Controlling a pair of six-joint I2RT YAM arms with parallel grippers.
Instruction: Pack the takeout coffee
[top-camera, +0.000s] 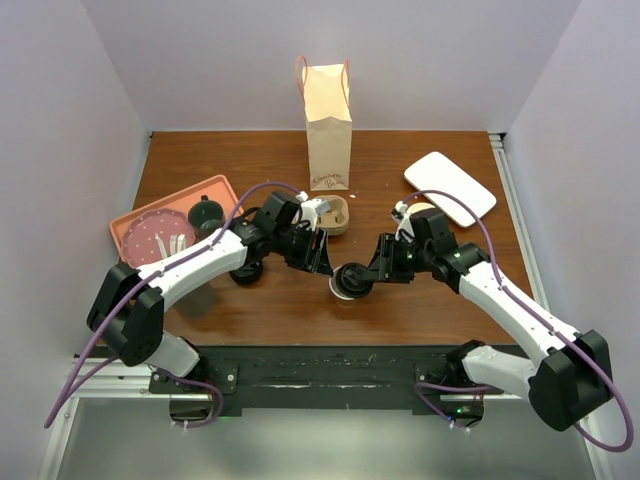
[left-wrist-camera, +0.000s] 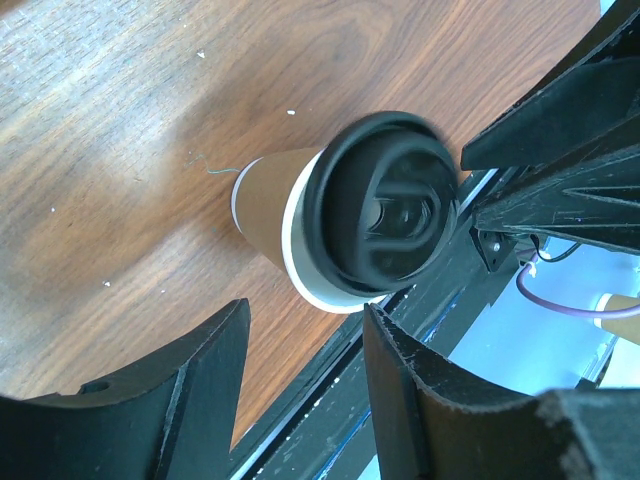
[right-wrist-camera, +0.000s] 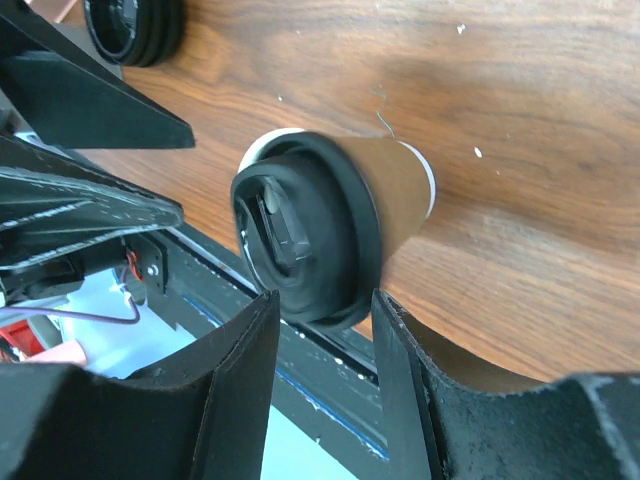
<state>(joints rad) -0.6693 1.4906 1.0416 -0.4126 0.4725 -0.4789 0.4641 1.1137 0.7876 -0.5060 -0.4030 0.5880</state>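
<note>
At the near edge of the bench (top-camera: 300, 322), both arm bases are bolted down and both arms reach inward toward the centre.

Left gripper (top-camera: 318, 258): fingers (left-wrist-camera: 200, 390) are apart and hold nothing. They point at the takeout coffee (top-camera: 350, 283) from just beside it.

The takeout coffee stands on bare wood between the two grippers, lid askew, apparently upright.

Right gripper (top-camera: 374, 270): fingers (right-wrist-camera: 225, 390) are apart, with the tips close to the lid rim. Contact cannot be confirmed.

Step in hand: approach to the lid. The cup is not yet grasped.

Next move, as judged:
1. Advance the right gripper until its fingers straddle the lid's edge.
2. Close gently to avoid crushing the lid.
3. Shift the lid and let go of it, before any carry to the paper bag (top-camera: 328, 125), which stands well apart at the far side.
</note>
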